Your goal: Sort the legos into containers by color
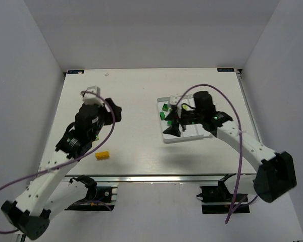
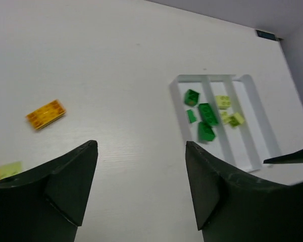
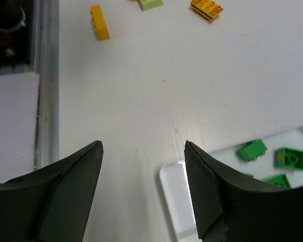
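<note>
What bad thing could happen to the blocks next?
1. The right gripper hangs open over a corner of the tray. Its fingers might bump the rim and jostle the dark green bricks inside.
2. The orange-yellow brick lies near the front edge of the table. A clumsy grab by the open left gripper might push it off.

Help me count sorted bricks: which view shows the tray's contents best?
Left wrist: nearly the whole tray shows unobstructed, dark green bricks and pale yellow-green bricks distinct. Top external: the right arm covers part. Right wrist: only one corner.
</note>
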Tool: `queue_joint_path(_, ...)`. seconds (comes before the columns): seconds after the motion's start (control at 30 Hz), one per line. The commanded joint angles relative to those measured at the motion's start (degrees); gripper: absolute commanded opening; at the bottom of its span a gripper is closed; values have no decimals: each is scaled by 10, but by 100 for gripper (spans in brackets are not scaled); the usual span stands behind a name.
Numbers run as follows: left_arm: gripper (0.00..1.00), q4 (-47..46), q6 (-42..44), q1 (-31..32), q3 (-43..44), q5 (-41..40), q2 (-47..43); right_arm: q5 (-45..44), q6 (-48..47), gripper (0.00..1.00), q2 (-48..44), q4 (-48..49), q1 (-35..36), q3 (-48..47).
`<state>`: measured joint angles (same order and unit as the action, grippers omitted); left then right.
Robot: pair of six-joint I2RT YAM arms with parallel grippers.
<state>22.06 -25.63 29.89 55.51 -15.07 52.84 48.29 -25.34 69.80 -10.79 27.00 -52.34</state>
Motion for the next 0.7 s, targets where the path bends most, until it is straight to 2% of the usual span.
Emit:
queue_joint_path(0.0,81,105,-10,2,-60,-135,-86,-131,-86,71,83,-42,99,-76)
queue_joint_path(0.07,82,135,-19,2,-88,-168,-122,-169,-112,76,180,-55,156,-149)
queue_joint_path(0.13,82,141,-18,2,-109,-227,-179,-204,-116,89,278,-64,203,-208)
queue_joint_path(0.2,82,135,-19,7,-122,-246,-224,-213,-97,89,347,-66,221,-315)
queue_joint_path(0.23,82,134,-17,7,-119,-262,-259,-216,-93,89,411,-79,228,-358)
queue_joint_path(0.27,83,131,-19,7,-126,-275,-275,-213,-94,89,443,-105,234,-437)
queue_joint_path(0.37,82,140,-34,7,-130,-304,-326,-201,-79,89,535,-113,255,-548)
queue_joint_path(0.5,82,155,-50,7,-125,-341,-364,-208,-63,89,618,-94,274,-641)
queue_joint_path(0.67,82,154,-50,2,-129,-347,-409,-193,-91,89,675,-61,301,-683)
